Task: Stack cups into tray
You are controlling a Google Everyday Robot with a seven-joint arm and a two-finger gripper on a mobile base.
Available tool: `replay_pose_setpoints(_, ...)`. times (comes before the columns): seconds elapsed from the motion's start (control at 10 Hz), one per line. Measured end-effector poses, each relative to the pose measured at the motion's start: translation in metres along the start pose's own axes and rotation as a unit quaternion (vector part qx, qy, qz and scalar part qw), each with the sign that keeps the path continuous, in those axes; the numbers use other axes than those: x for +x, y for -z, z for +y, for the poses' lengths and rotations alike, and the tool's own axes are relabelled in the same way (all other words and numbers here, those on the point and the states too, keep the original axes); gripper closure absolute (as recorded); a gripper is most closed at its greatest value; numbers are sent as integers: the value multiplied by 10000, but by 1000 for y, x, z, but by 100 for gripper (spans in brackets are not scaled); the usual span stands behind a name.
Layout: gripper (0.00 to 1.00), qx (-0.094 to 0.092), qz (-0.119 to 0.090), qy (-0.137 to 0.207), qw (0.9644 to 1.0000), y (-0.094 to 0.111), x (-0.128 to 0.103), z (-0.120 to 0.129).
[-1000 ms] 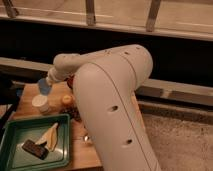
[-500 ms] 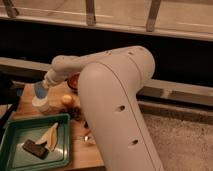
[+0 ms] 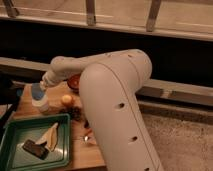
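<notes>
Reaching out, the robot's white arm [image 3: 115,110] crosses the wooden board [image 3: 80,152] beyond the dark green tray [image 3: 35,120]. The white cup [image 3: 42,106] stands just past the tray's far rim with the blue-grey cup [image 3: 37,92] tilted over its mouth, seemingly so both can go in as one stack. The gripper [image 3: 44,85] sits at the blue-grey cup; whether it grips the cup or is free of it, I cannot tell.
</notes>
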Motion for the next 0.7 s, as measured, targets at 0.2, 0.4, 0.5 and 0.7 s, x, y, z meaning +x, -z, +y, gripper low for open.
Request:
replay_pose_setpoints(0.2, 39, -55, 31, -26, 10000, -6, 3, 1)
replay_pose_setpoints(0.4, 39, -67, 51, -44, 10000, -8, 4, 0)
replay_pose_setpoints(0.5, 39, -72, 65, -44, 9999, -9, 5, 1)
replay_pose_setpoints(0.7, 39, -75, 77, -52, 9999, -10, 6, 0)
